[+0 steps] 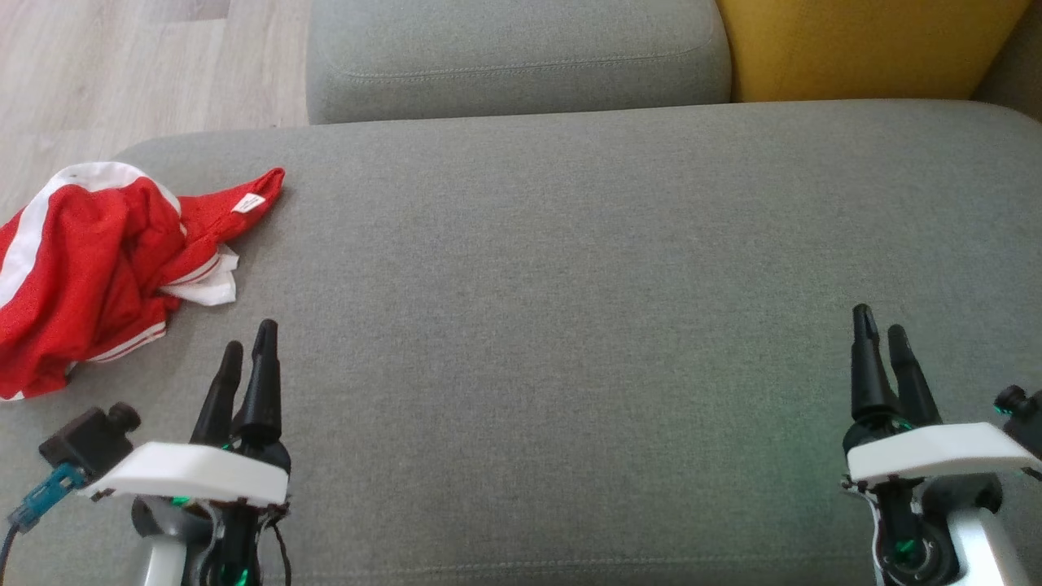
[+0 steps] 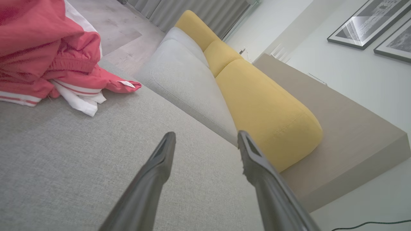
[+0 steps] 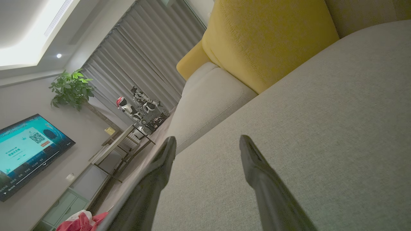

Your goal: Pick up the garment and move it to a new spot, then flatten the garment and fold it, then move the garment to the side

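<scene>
A crumpled red garment (image 1: 89, 264) with white stripes lies bunched at the left end of the grey sofa seat (image 1: 570, 285). It fills the upper left corner of the left wrist view as the garment (image 2: 45, 54), and a red scrap of the garment (image 3: 82, 222) peeks in at the bottom of the right wrist view. My left gripper (image 1: 248, 346) hovers just right of and nearer than the garment, open and empty, as the left gripper (image 2: 207, 136). Far across the seat, my right gripper (image 1: 881, 321) is open too, with nothing between its fingers, seen as the right gripper (image 3: 208, 139).
A grey seat cushion (image 1: 513, 57) and a yellow cushion (image 1: 871, 45) line the seat's far side. Wooden floor (image 1: 122, 65) lies past the seat's left end. The right wrist view takes in a TV (image 3: 27, 150), a plant (image 3: 70, 88) and a low table (image 3: 122, 141).
</scene>
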Motion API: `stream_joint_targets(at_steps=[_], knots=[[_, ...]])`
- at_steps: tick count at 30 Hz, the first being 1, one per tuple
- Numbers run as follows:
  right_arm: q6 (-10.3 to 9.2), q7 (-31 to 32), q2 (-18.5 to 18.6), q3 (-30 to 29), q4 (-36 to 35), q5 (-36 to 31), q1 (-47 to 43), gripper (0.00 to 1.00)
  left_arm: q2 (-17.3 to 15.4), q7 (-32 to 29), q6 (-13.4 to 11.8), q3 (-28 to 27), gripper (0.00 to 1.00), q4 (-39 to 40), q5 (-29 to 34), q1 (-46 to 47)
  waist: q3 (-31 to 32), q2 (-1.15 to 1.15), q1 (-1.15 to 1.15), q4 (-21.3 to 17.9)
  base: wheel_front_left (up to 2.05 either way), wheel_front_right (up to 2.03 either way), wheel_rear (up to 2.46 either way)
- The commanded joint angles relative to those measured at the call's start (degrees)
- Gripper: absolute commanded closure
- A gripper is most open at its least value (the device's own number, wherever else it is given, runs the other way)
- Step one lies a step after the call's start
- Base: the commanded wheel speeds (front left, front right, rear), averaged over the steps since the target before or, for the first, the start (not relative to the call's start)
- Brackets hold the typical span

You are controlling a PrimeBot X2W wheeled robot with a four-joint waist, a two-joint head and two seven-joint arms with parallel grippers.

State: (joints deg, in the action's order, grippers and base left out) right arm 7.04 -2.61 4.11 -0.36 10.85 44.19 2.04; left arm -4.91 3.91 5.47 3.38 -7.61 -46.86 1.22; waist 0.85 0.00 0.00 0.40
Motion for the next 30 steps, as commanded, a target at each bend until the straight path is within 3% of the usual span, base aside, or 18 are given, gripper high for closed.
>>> stream_joint_targets(at_steps=[1,30], knots=[[0.25,-0.76,0.65,0.8,-2.0,-1.24,2.72,0.0,-1.19,0.63,-0.2,-0.7,0.0,2.4,1.11,1.98,0.01,0.0,0.0,-0.01,0.0,0.0,0.0],[0.35,-4.22,-0.6,3.21,-0.09,-22.78,1.57,0.0,-2.74,5.49,-2.45,3.77,0.0,0.12,21.02,1.22,0.37,0.0,0.0,-0.65,0.0,0.0,0.0]])
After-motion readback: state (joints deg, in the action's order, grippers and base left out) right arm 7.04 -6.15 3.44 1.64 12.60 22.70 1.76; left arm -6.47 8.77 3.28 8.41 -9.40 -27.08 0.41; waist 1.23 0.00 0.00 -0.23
